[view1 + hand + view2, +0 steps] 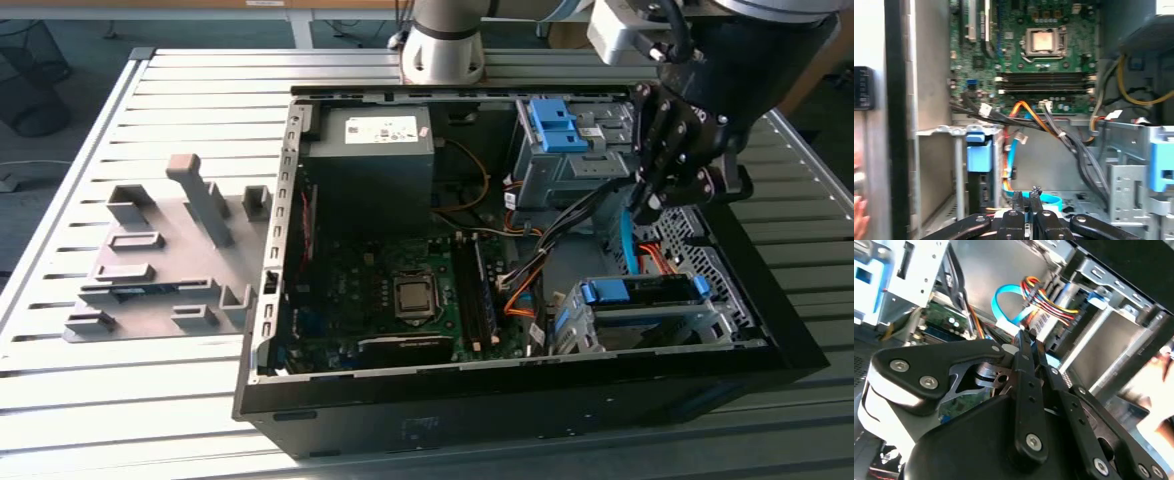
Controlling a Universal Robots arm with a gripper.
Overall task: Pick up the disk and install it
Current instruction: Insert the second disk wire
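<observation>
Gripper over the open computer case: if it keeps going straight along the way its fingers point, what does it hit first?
Probably the light blue flat cable just beyond the gripper, whose fingers are shut. Past it lies the bare case floor between the drive cages. Depth is unclear, so it may miss the cable.

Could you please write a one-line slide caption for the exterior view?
Robot arm's gripper lowered inside the open computer case, beside the blue-railed disk seated in its bay.
</observation>
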